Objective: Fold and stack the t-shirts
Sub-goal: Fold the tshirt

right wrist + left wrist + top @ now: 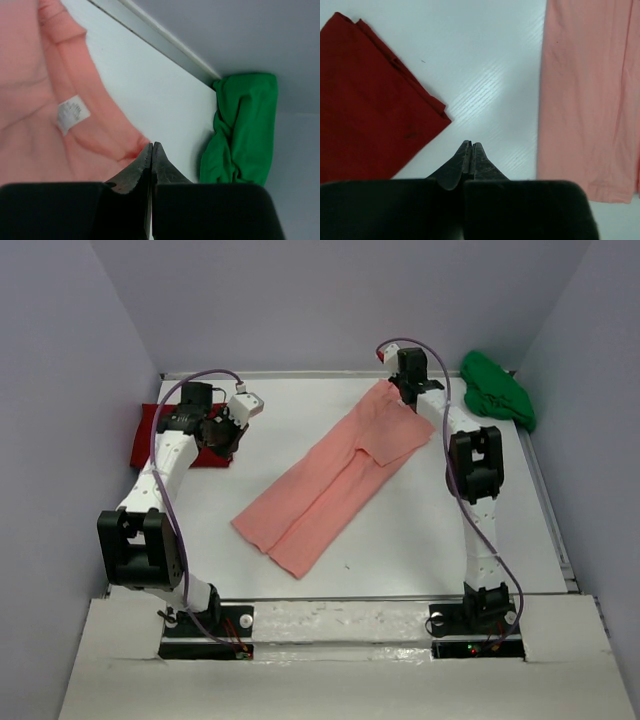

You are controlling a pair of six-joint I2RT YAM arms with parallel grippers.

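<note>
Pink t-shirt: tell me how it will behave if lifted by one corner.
Probably floppy: the pink t-shirt lies flat with soft creases, so it would drape and unfold. It looks thin, so probably light. Pushed on the smooth table, it may bunch rather than slide whole.

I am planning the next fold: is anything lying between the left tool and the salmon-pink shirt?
Nothing visible does. Only bare white table lies between the shut left tool and the salmon-pink shirt. The deep red shirt lies on the tool's other side, apart from the pink one.
</note>
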